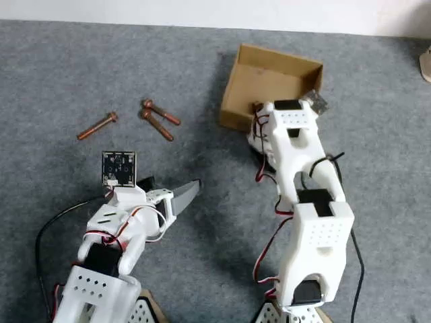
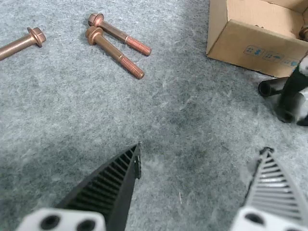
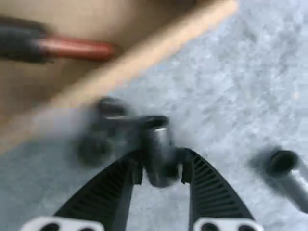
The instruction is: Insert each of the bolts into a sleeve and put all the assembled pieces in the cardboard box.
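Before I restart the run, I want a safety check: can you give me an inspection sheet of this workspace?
Surface: grey mat, flat.
Job's things: three bolts loose on the mat; box holds one sleeved bolt; loose sleeves near the box.
Clutter: a pale object at the mat's right edge.
Tools: left tool open above the mat; right tool part open around a sleeve.
Cables: red and black wires along both arms.
Surroundings: pale strip beyond the mat.
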### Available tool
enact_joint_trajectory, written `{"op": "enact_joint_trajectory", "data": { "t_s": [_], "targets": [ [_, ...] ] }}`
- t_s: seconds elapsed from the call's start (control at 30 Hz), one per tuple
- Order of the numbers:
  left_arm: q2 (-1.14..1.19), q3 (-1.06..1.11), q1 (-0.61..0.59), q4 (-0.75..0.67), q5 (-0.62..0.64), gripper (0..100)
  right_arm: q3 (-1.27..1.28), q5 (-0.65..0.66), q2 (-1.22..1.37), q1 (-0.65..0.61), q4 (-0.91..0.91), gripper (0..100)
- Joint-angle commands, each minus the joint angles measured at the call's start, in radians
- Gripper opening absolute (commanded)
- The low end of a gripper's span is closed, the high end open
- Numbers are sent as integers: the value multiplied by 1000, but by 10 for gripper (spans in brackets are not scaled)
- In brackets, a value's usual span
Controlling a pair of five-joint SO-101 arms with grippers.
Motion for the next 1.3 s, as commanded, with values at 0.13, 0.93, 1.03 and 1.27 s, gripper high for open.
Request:
{"op": "enact_joint_trajectory", "data": {
  "t_s": [0.13,0.93,1.03,1.27],
  "targets": [
    [-8,-5,-12,-18,-9,351,-8,-11,73,21,-35,130],
    [-8,-5,-12,-17,-9,351,-68,37,22,171,-64,130],
    [-8,-5,-12,-17,-9,351,-68,37,28,186,-64,79],
    [-8,-16,-35,-15,-8,351,-67,57,19,143,7,5]
  ]
}}
